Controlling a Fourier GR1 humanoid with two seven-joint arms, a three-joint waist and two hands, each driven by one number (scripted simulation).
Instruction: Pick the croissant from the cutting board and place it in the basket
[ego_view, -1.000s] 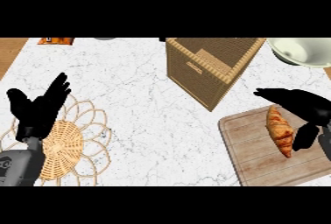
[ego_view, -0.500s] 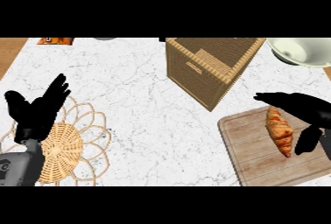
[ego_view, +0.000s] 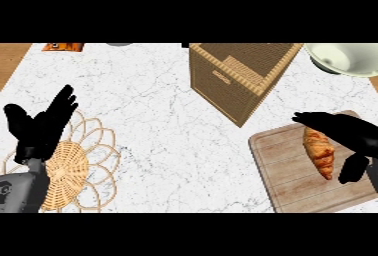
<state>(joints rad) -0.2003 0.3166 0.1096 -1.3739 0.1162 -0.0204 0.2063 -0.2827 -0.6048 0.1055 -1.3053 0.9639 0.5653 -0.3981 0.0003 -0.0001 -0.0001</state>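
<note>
On white marble counter (ego_view: 170, 150) — cutting board (ego_view: 295, 180), basket (ego_view: 236, 75), woven trivet (ego_view: 74, 170).

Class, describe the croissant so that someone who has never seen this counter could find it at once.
Start at the white marble counter and go to the wooden cutting board at its lower right. The croissant lies on the board's middle part, under the right hand. It is the only golden-brown pastry and the only thing on the board.

Woven trivet (ego_view: 63, 170) at left, pale bowl (ego_view: 345, 57) top right, on marble counter (ego_view: 162, 125).
</note>
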